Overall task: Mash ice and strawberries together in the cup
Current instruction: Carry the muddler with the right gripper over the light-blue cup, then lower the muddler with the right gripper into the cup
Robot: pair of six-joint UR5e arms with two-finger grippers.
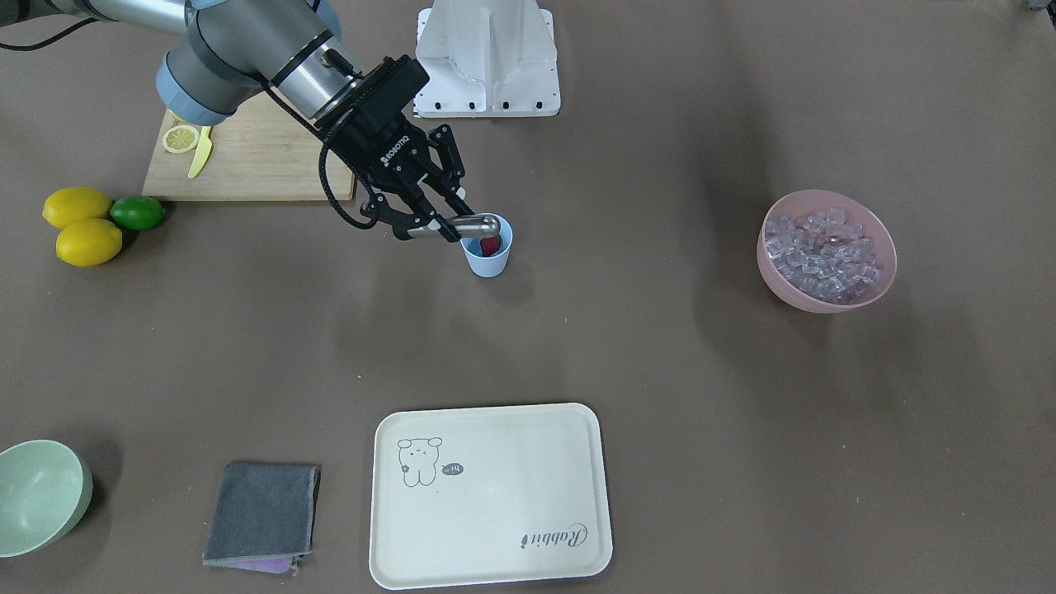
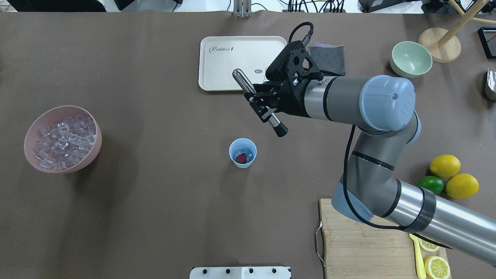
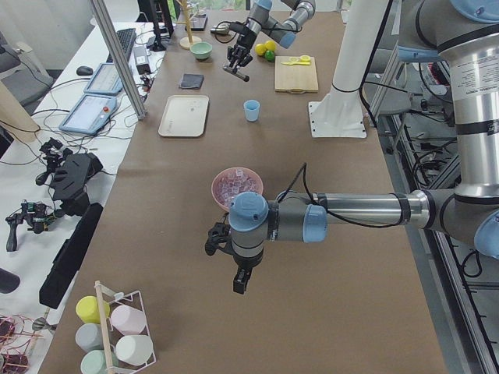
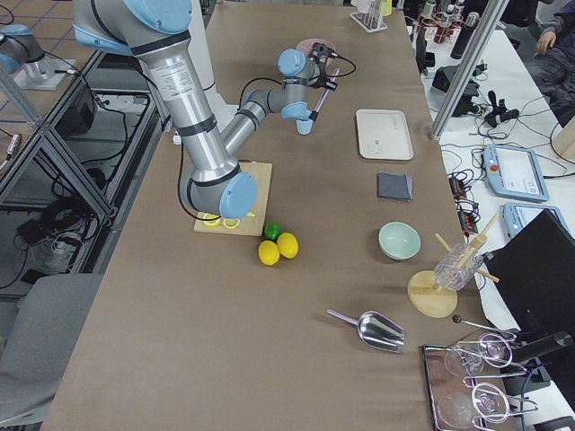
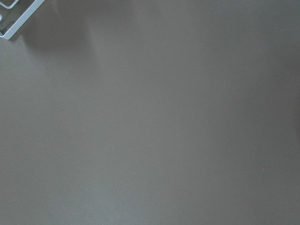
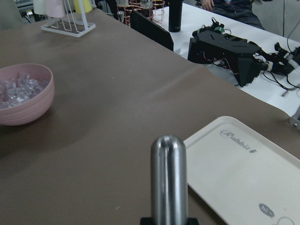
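The light blue cup (image 2: 243, 163) stands mid-table with a red strawberry (image 2: 241, 158) and pale ice (image 2: 248, 154) inside. In the front view the cup (image 1: 487, 262) shows the strawberry (image 1: 492, 246) at its mouth. My right gripper (image 2: 260, 110) is shut on a steel muddler (image 2: 244, 83) with a black tip, held tilted in the air beside and above the cup. The right wrist view shows the muddler's (image 6: 168, 178) rounded steel end. My left gripper (image 3: 242, 280) shows only in the left side view, beyond the pink bowl; I cannot tell its state.
A pink bowl (image 2: 95, 149) full of ice cubes sits at the left. A cream tray (image 2: 217, 62), grey cloth (image 2: 329, 54) and pale green bowl (image 2: 410, 60) lie beyond the cup. Lemons (image 2: 445, 166), a lime (image 2: 431, 184) and a cutting board (image 2: 360, 248) are at the right.
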